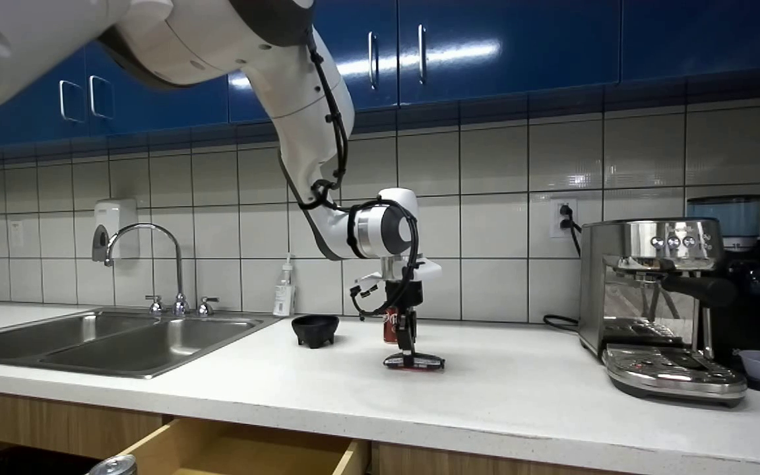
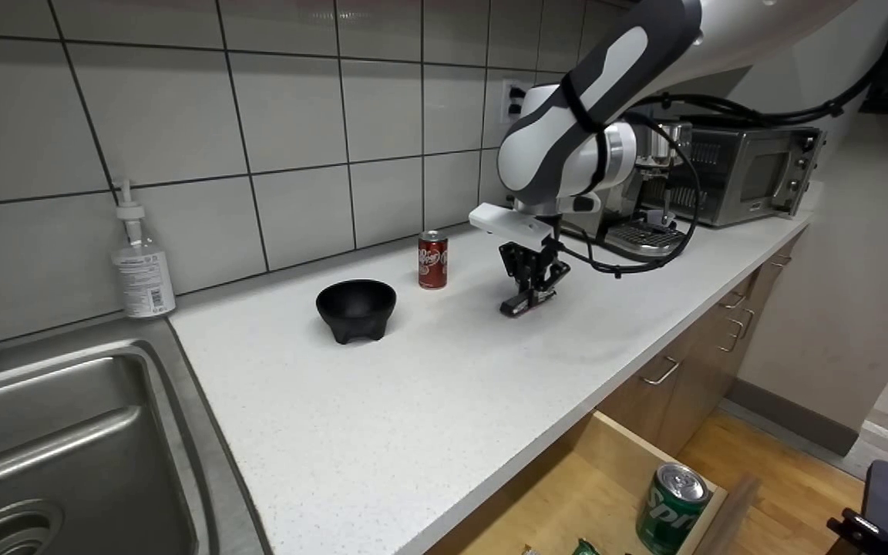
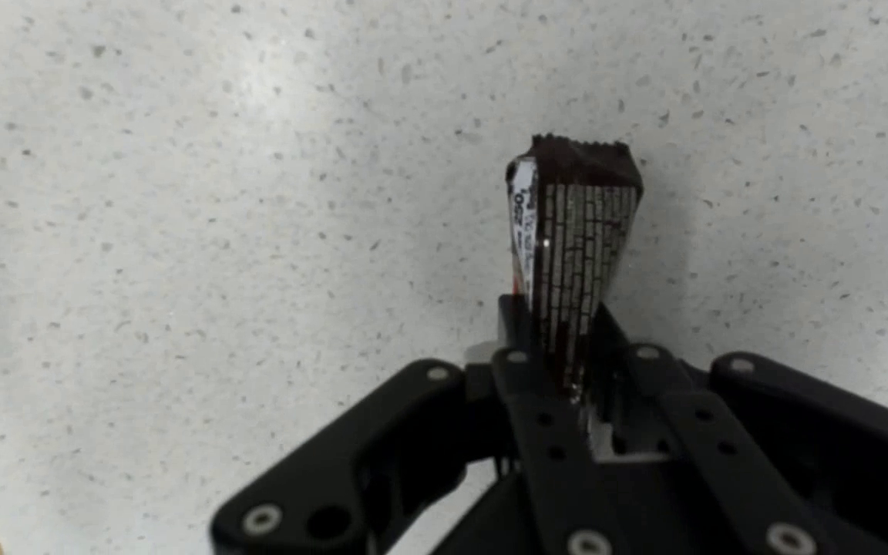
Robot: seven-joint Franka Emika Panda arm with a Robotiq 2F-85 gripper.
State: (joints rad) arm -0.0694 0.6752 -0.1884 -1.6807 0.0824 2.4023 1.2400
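A dark-wrapped snack bar [image 3: 579,231] with a white printed edge runs up from between the fingers in the wrist view. My gripper [image 3: 561,327] is shut on it, and its near end is hidden among the dark fingers. In an exterior view, the bar [image 1: 414,361] lies level beneath the downward-pointing gripper [image 1: 409,348], at or just above the white counter [image 2: 297,432]; I cannot tell whether it touches. A red soda can [image 2: 433,262] stands upright behind the gripper, partly covered by it in an exterior view. Left of the can is a black footed bowl [image 2: 355,308].
Below the counter's front edge, a wooden drawer [image 2: 544,501] is pulled out with a green can [image 2: 671,509] inside. A steel sink [image 1: 156,343] and a soap bottle [image 2: 143,270] are to the left. An espresso machine [image 1: 657,303] stands right, near a tiled wall.
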